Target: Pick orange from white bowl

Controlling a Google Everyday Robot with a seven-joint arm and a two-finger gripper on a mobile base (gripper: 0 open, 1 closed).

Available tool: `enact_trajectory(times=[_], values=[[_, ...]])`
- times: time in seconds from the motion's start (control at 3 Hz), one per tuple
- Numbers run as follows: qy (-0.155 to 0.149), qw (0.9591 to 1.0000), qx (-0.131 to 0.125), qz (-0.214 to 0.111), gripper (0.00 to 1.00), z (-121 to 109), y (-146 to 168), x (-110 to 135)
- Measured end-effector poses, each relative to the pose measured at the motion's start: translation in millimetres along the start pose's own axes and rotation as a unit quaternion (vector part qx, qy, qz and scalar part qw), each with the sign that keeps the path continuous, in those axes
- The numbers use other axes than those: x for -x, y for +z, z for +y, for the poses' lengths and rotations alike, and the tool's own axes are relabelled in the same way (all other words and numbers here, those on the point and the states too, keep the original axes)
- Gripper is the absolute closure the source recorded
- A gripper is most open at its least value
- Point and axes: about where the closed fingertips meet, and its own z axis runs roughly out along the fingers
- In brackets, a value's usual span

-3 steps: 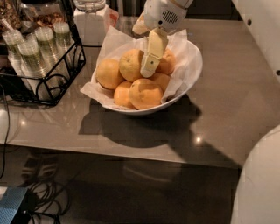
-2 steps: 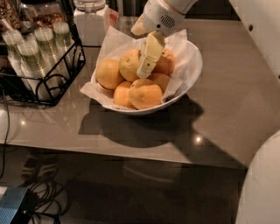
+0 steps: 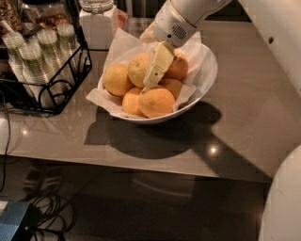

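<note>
The white bowl, wide and lined with crinkled white paper, stands on the grey counter and holds several oranges. The orange, large and paler yellow-orange, lies at the back middle of the pile. A deeper orange one lies to its right, and smaller ones lie at the left and front. My gripper reaches down from the top into the bowl. Its pale yellow tip lies along the right side of the pale orange, between it and the deeper one.
A black wire rack with stacked clear cups stands left of the bowl. A glass jar stands behind the bowl. My white arm comes in from the top right. Cables lie on the floor below the counter's front edge.
My gripper has moved a little down and to the left, deeper among the oranges. The bowl and the fruit have not shifted.
</note>
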Motion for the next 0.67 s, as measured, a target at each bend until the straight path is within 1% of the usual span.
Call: enact_trajectory(times=[0.67], values=[[0.029, 0.9994, 0.0, -0.018, 0.0, 5.4, 4.8, -16.0]])
